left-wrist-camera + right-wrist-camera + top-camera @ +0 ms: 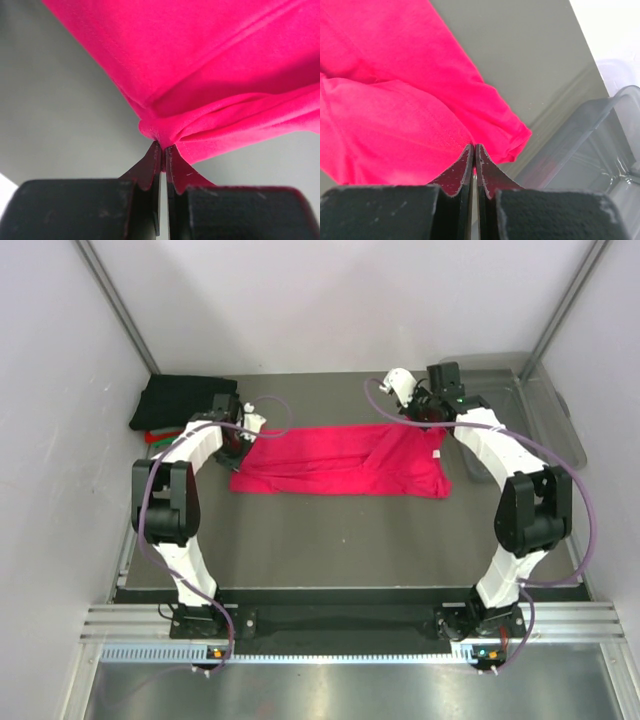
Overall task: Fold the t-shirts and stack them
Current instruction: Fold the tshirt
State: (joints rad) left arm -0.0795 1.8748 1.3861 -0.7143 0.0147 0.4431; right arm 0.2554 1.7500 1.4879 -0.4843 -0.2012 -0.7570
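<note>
Pinkish-red t-shirt [340, 462] spread across the centre of the table [330, 540], its left and right ends pinched by the clenched left gripper [162, 147] and right gripper [474, 147]; so shallow a bite may slip, spoiling the fold.

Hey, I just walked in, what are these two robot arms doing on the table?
They are folding a pinkish-red t-shirt. It lies across the middle of the table as a wide band. The left gripper is shut on a bunched bit of its left edge, and the right gripper is shut at its right edge. A folded black t-shirt sits at the far left corner, with slivers of red and green showing under it. A clear bin stands at the far right.
</note>
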